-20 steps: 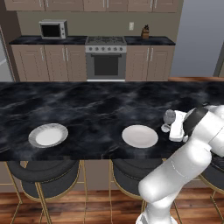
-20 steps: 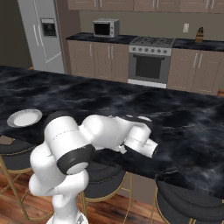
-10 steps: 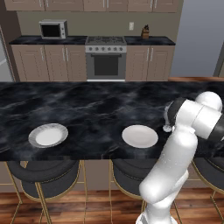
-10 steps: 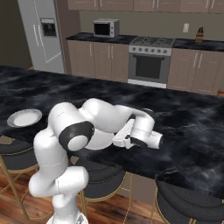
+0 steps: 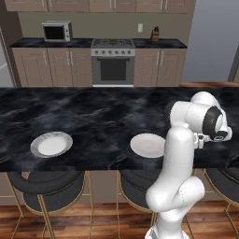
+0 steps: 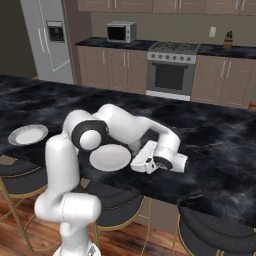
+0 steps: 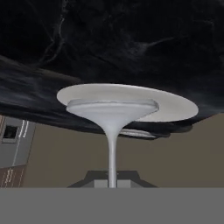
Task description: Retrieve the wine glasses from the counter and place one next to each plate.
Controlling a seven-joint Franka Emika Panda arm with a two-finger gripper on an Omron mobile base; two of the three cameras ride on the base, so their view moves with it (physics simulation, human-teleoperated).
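In the hand view a clear greyish wine glass (image 7: pixel 111 109) stands right ahead. Its thin stem runs down to the bottom edge, where my gripper is shut on it. That view is rolled over, so the black marble island (image 7: pixel 131 39) lies above. A white plate (image 7: pixel 170 107) shows just behind the glass's foot. My gripper (image 6: pixel 136 161) is low over the island's near edge, just right of the right-hand plate (image 6: pixel 110 157). From the left, the gripper (image 5: pixel 200 141) sits beside that plate (image 5: pixel 148 145). A second plate (image 5: pixel 51 144) lies far left. The counter (image 5: pixel 93 43) runs along the back wall.
A stove (image 5: pixel 113 63) and a microwave (image 5: pixel 57 31) stand at the back counter, and a fridge (image 6: pixel 50 40) at its left end. Gold-legged stools (image 5: pixel 51 189) line the island's near side. My own arm (image 6: pixel 120 125) arches over the island beside the plate.
The arm has folded and swung, bringing the hand with the glass lower and nearer the island's front edge, right of the plate. Both plates stay put.
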